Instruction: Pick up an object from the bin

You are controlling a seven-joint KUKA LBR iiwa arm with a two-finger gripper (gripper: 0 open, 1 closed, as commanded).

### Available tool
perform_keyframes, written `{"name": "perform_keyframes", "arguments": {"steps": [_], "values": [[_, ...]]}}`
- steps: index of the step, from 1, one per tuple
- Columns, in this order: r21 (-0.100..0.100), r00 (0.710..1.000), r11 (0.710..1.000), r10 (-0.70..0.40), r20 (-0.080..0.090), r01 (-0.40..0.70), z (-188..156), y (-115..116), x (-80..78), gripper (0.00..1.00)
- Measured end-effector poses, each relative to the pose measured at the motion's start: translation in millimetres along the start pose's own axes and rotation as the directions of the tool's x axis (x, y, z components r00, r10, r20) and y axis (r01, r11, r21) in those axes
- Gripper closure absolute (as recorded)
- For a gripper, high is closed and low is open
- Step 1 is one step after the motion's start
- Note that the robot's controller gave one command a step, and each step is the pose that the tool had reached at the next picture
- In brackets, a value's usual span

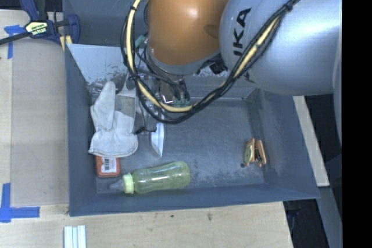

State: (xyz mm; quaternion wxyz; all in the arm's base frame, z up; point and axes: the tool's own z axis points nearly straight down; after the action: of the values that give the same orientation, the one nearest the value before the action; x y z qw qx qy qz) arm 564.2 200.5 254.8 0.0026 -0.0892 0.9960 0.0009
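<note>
At the left of the bin (215, 142) we see a white cloth (110, 122) over an orange box (108, 166), with a yellow-green baby bottle (157, 177) below. The gripper (148, 119) hangs just beside the cloth; whether it is clenched or released we cannot make out. A small brown object (254, 153) lies well apart at the right.

Matt grey metal bin (273, 125); soft white cloth (110, 119); translucent green plastic bottle (157, 177)
</note>
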Motion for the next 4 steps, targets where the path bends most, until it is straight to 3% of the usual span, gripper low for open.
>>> {"name": "perform_keyframes", "arguments": {"steps": [1,2,3,4], "values": [[0.002,0.994,0.994,0.112,-0.005,-0.112,-27,-10,8.7,0.0],[0.001,0.991,0.991,-0.13,0.012,0.13,-2,-15,-11.0,0.0],[0.0,0.996,0.996,-0.093,-0.002,0.093,57,-41,6.3,0.0],[0.001,0.984,0.984,-0.176,-0.003,0.176,89,-39,16.0,0.0]]}}
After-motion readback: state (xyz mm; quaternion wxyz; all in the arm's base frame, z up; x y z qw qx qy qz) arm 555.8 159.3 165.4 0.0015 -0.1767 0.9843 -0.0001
